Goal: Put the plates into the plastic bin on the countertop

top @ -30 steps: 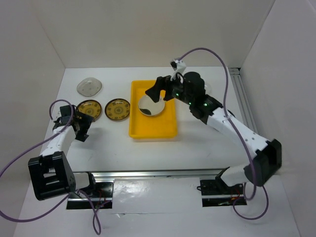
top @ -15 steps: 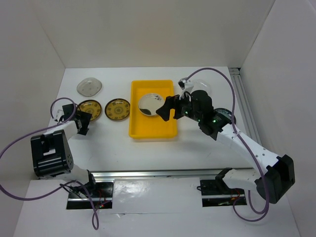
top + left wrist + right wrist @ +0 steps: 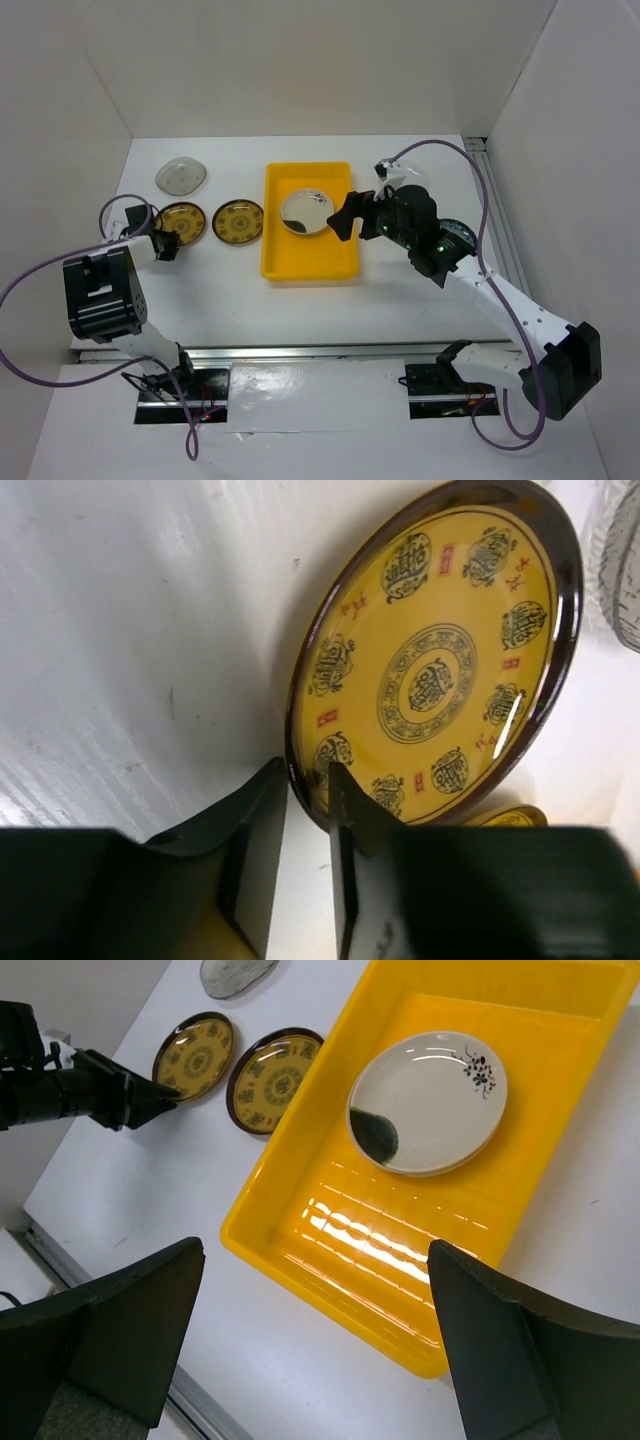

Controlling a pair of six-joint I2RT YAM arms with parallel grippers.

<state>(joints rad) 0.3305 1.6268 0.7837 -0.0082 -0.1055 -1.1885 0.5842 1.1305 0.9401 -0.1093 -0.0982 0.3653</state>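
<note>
Two yellow-and-brown patterned plates (image 3: 183,221) (image 3: 238,221) lie on the white countertop (image 3: 200,290), left of the yellow plastic bin (image 3: 310,272). My left gripper (image 3: 172,243) is closing on the near rim of the left plate (image 3: 435,670), one finger outside the rim and one over the inside. A cream plate with a dark patch (image 3: 306,212) lies in the bin's far half. My right gripper (image 3: 313,1250) hangs wide open and empty above the bin's near part (image 3: 300,1270), right of the cream plate (image 3: 430,1100).
A clear glass plate (image 3: 181,176) lies at the back left. A dark plate (image 3: 458,232) shows partly under the right arm. White walls bound the counter on three sides. A metal rail (image 3: 495,200) runs along the right edge.
The left gripper has moved to the left plate's rim and is closing on it. The right arm has drawn back from the cream plate, right and toward the near side, gripper still open.
</note>
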